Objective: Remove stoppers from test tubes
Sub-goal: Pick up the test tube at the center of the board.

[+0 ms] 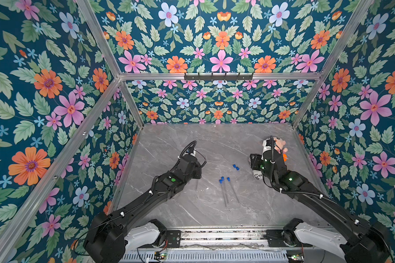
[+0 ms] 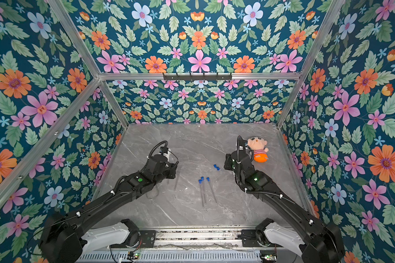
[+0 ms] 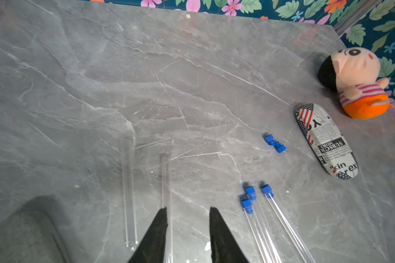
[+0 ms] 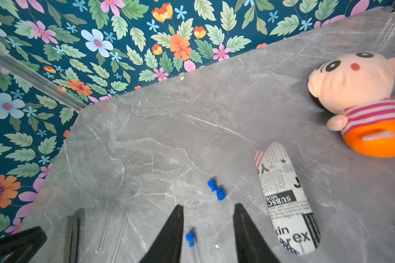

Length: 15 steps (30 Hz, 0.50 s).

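Three capped tubes (image 3: 283, 218) lie side by side on the marble (image 3: 192, 79), well apart from the printed case (image 3: 326, 141), with their blue stoppers (image 3: 249, 192) at the ends nearer the case. Two loose stoppers (image 3: 274, 143) lie touching end to end between the capped tubes and the case, near the case. Two bare tubes (image 3: 128, 193) lie farther from the case than the capped tubes.

The left gripper (image 3: 187, 208) is over the bare tubes. Its fingers are spread with only marble in the gap, and one bare tube runs close along one finger. The right gripper (image 4: 209, 205) is high above the table by the case, fingers spread. One stopper on its tube shows in the gap and touches neither finger.

A doll (image 4: 356, 91) sits just beyond the case. In both top views the right arm hides much of the case.
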Available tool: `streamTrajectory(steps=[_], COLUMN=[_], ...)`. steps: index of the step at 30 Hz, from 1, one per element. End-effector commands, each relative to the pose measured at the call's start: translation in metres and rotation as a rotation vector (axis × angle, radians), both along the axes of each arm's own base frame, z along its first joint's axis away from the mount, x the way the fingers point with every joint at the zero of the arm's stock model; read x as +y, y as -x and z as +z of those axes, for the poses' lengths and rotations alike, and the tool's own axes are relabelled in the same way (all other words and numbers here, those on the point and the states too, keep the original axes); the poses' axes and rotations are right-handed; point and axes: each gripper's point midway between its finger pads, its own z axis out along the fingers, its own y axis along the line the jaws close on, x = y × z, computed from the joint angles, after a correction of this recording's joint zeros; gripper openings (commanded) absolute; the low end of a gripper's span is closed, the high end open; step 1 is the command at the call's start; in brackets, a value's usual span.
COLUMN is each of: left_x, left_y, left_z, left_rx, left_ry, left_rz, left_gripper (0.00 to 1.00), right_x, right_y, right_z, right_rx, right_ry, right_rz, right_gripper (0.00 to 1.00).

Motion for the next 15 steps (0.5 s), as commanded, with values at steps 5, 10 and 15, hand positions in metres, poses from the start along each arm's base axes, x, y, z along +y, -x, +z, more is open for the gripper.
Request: streamTrajectory(steps=[5, 10, 15], left_x=[-0.037, -0.069, -0.092], left_y=[0.02, 0.04, 0.053], left_z=[-0.011, -0.027, -0.05], left_rx=[0.031, 0.074, 0.125], left_ry=[-0.004, 0.001, 0.024], left_rz=[-0.017, -0.056, -0.084], left_gripper=[0.34, 0.34, 0.33], right_x=[0.002, 0.005, 0.012], right_y=[0.042, 0.059, 0.065], right_z=[-0.04, -0.056, -0.071], right_rx=[0.165, 0.201, 0.234], right_ry=[-0.027, -0.057, -0.08], right_rz=[0.077, 0.092, 0.113], right_gripper=[0.38, 0.38, 0.37])
